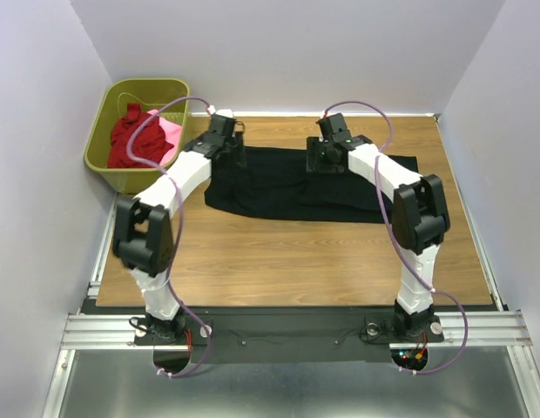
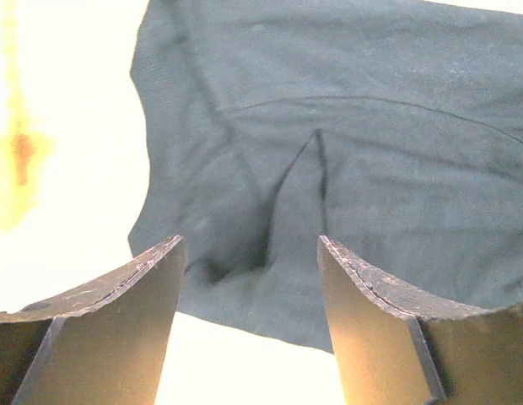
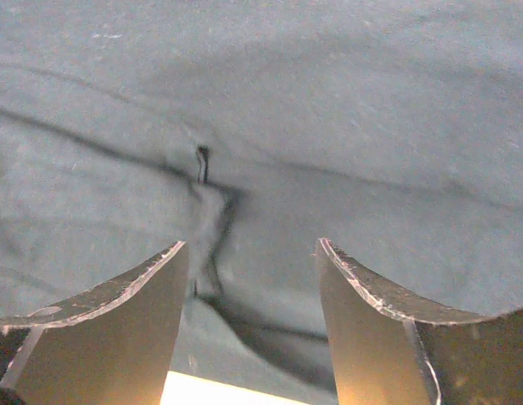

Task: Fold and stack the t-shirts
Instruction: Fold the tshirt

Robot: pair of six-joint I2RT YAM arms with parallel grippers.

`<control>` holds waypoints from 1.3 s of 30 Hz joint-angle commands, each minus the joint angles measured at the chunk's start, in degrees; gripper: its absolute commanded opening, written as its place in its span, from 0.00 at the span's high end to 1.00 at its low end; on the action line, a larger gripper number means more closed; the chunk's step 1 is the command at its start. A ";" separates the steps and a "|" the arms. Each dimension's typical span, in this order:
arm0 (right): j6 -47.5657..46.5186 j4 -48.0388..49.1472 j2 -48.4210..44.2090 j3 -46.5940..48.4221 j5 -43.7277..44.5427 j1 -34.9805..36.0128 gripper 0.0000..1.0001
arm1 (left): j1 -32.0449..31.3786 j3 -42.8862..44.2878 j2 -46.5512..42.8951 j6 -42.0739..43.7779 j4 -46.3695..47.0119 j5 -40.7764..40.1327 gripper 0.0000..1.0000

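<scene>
Black t-shirt [image 1: 296,187] laid flat on the counter [image 1: 279,252].
Top view: a red shirt [image 1: 131,139] and a pink shirt [image 1: 170,131] are seen in the basket [image 1: 103,150]. Left wrist: the left hand [image 2: 249,243] is held spread over the cloth's edge. Right wrist: the right hand [image 3: 251,245] is spread too, nothing pinched.

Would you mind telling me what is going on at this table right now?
Two robot arms are folding shirts. A black shirt lies in a long band across the far side of the table. Both the left claw and the right claw stand open just above it, holding nothing. A red shirt and a pink shirt wait in the green basket at the far left corner.
</scene>
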 commanded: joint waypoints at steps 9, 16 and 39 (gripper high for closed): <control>-5.74 0.78 -14.83 -14.85 -4.82 -3.38 0.33 | 6.66 -19.59 -12.35 1.49 6.93 3.29 0.37; -5.74 0.95 -16.85 -18.28 -4.99 -5.40 0.34 | 7.28 -18.89 -9.10 2.19 6.40 6.19 0.40; -4.86 1.75 -15.27 -18.11 -10.70 -7.60 0.36 | 7.45 -18.27 -4.35 3.69 7.46 4.44 0.55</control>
